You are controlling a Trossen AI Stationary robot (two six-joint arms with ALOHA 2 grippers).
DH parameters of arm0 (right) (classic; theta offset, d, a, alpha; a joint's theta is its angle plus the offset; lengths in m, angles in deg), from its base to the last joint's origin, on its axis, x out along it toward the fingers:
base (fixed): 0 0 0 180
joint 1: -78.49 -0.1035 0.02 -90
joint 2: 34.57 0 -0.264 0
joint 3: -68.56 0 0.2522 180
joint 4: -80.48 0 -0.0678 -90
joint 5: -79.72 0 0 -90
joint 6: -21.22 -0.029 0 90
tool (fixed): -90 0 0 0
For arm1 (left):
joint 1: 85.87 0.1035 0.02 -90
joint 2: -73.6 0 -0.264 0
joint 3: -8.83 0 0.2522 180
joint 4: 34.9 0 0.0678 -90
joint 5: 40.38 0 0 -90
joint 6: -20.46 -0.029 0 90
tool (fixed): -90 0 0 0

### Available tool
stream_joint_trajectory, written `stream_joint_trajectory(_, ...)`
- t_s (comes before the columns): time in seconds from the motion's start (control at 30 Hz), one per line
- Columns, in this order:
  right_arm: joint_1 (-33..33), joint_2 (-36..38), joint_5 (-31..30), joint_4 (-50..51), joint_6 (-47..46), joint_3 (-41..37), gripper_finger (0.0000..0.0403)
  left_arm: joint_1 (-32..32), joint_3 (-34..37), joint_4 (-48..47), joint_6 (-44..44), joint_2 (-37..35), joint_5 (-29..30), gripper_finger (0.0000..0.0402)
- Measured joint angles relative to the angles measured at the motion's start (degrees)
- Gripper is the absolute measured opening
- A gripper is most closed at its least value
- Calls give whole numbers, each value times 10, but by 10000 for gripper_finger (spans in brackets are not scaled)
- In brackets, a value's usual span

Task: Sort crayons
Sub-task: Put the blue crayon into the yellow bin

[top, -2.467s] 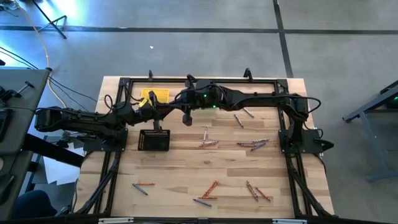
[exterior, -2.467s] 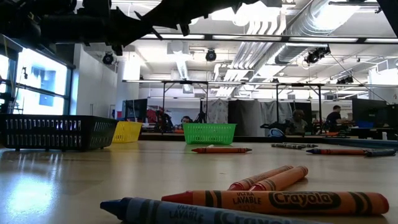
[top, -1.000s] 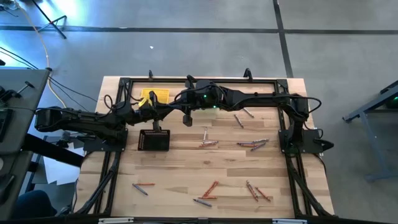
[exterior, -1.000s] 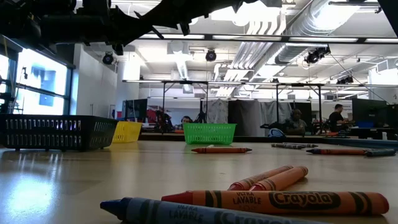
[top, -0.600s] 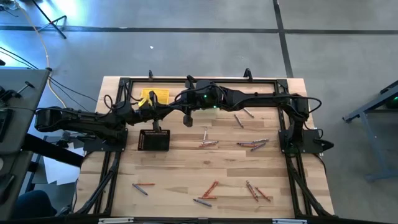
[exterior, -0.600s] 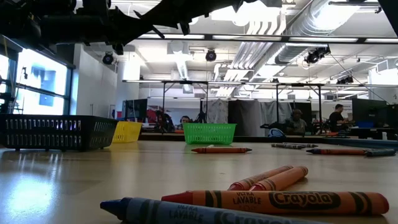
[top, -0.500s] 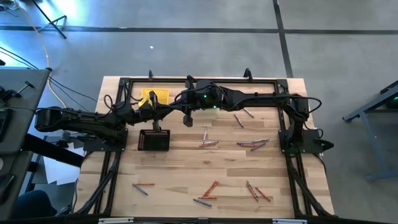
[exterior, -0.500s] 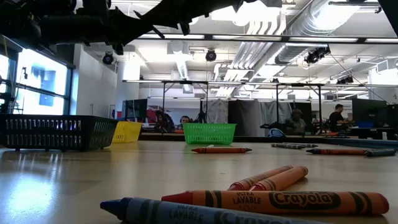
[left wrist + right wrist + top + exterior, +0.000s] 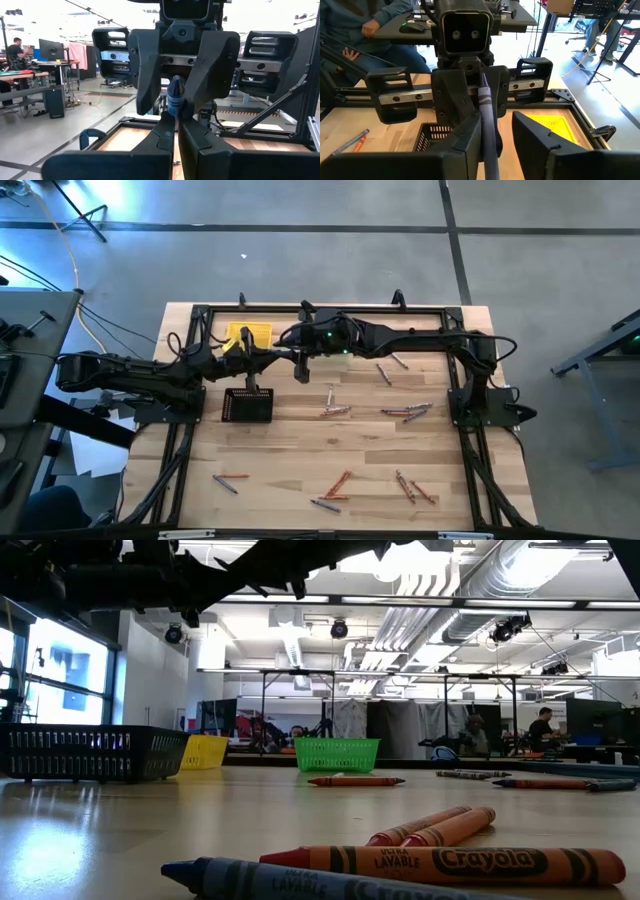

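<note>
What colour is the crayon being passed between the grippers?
Dark grey-blue crayon, clearest in the right wrist view.

Crayons scattered on a wooden table.
Orange and grey sticks lie flat in loose clusters; one dark crayon is held aloft between two grippers.

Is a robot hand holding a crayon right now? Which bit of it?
Yes. The left gripper is shut on one end of a dark crayon. The right gripper is open around the other end, not pinching it.
</note>
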Motion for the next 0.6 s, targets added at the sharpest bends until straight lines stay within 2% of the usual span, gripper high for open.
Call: stream_joint_trajectory(0.6, 0, 0, -22, 0, 10, 0, 122, 0, 0, 0, 0, 0, 5, 1)
